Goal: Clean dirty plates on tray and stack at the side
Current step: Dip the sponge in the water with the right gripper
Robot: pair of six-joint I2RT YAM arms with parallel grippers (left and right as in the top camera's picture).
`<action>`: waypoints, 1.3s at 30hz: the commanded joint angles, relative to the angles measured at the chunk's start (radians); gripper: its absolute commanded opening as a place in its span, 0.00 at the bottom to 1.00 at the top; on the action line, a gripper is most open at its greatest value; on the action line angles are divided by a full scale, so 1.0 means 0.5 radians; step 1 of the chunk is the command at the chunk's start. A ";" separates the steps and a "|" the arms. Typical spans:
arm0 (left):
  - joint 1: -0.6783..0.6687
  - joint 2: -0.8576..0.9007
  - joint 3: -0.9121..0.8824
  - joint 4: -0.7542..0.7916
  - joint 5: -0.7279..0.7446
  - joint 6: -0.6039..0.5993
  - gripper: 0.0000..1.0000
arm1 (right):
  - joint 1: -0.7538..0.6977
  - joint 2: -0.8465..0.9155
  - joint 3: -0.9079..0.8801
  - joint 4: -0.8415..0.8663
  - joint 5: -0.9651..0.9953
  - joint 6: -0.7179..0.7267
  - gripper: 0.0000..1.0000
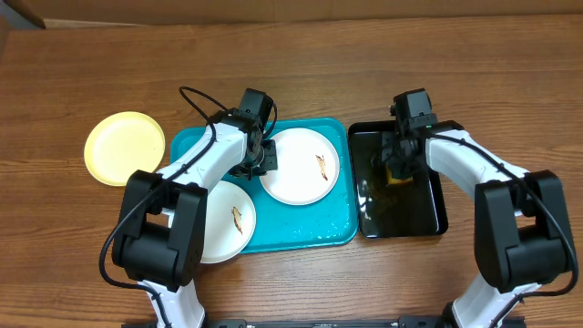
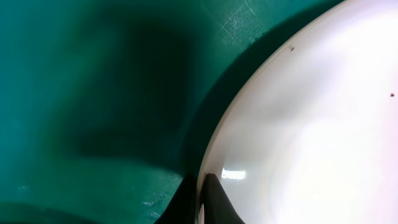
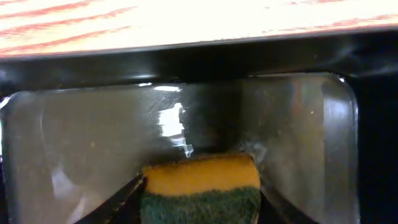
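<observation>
A white plate (image 1: pixel 299 166) with a brown smear lies on the far part of the turquoise tray (image 1: pixel 310 228). My left gripper (image 1: pixel 260 157) is at its left rim. In the left wrist view the fingers (image 2: pixel 200 190) are shut on the plate's (image 2: pixel 311 124) edge, over the tray floor (image 2: pixel 93 74). A second smeared white plate (image 1: pixel 223 221) lies over the tray's left front corner. A pale yellow plate (image 1: pixel 125 148) lies on the table to the left, with no smear showing. My right gripper (image 1: pixel 398 169) is closing on a yellow-and-green sponge (image 3: pixel 199 177).
The narrow black tray (image 1: pixel 424 214) stands right of the turquoise tray and holds shallow water; the sponge is over its middle. Wooden table (image 1: pixel 73 255) surrounds both trays.
</observation>
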State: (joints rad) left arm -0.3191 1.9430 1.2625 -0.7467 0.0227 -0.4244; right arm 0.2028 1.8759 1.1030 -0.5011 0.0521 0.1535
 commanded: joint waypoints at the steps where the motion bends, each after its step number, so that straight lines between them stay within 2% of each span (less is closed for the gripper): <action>1: -0.006 0.041 -0.064 0.000 -0.059 -0.044 0.04 | -0.002 0.006 0.005 0.009 0.014 -0.017 0.35; 4: -0.006 0.041 -0.065 -0.002 -0.059 -0.044 0.04 | -0.002 0.006 0.005 0.004 0.014 -0.018 0.25; 7: -0.006 0.041 -0.065 -0.002 -0.059 -0.043 0.04 | -0.002 0.006 0.005 0.007 0.014 -0.018 0.04; 10: -0.008 0.041 -0.065 -0.002 -0.060 -0.043 0.04 | -0.002 0.000 0.020 -0.002 0.013 -0.017 0.04; 11: -0.008 0.041 -0.065 -0.002 -0.059 -0.043 0.04 | -0.002 -0.008 0.035 -0.017 0.013 -0.017 0.05; 15: -0.008 0.041 -0.065 -0.002 -0.061 -0.043 0.04 | -0.002 -0.056 0.137 -0.164 0.012 -0.016 0.45; 16: -0.008 0.041 -0.065 -0.002 -0.061 -0.043 0.04 | -0.002 -0.067 0.163 -0.211 0.013 -0.011 0.50; 19: -0.008 0.041 -0.066 -0.002 -0.060 -0.043 0.04 | -0.002 -0.082 0.188 -0.308 0.013 -0.010 0.59; 22: -0.008 0.041 -0.066 -0.002 -0.063 -0.043 0.05 | -0.002 -0.077 0.182 -0.427 0.013 -0.001 0.59; 25: -0.008 0.041 -0.066 -0.002 -0.063 -0.043 0.04 | -0.002 -0.073 0.150 -0.501 0.013 0.005 0.54; 29: -0.008 0.041 -0.066 -0.002 -0.067 -0.035 0.04 | -0.002 -0.071 0.043 -0.448 0.014 0.005 0.41; 31: -0.008 0.041 -0.066 -0.001 -0.066 -0.035 0.04 | -0.002 -0.071 -0.004 -0.373 0.013 0.005 0.18; 32: -0.008 0.041 -0.066 -0.001 -0.066 -0.035 0.05 | -0.002 -0.071 -0.011 -0.348 0.013 0.005 0.13; 33: -0.008 0.041 -0.066 -0.001 -0.066 -0.035 0.04 | -0.002 -0.071 -0.007 -0.339 0.013 0.004 0.14; 34: -0.008 0.041 -0.066 -0.001 -0.066 -0.035 0.05 | -0.002 -0.072 0.014 -0.351 0.013 0.004 0.24; 35: -0.008 0.041 -0.066 0.000 -0.066 -0.035 0.05 | -0.002 -0.073 0.040 -0.381 0.013 0.004 0.41; 36: -0.008 0.041 -0.066 -0.001 -0.066 -0.036 0.05 | -0.002 -0.073 0.081 -0.436 0.013 0.004 0.49; 39: -0.008 0.041 -0.066 -0.001 -0.066 -0.035 0.05 | -0.002 -0.073 0.161 -0.573 0.013 0.005 0.55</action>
State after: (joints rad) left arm -0.3195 1.9430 1.2617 -0.7456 0.0223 -0.4282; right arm 0.2028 1.8618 1.1339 -0.7612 0.0559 0.1558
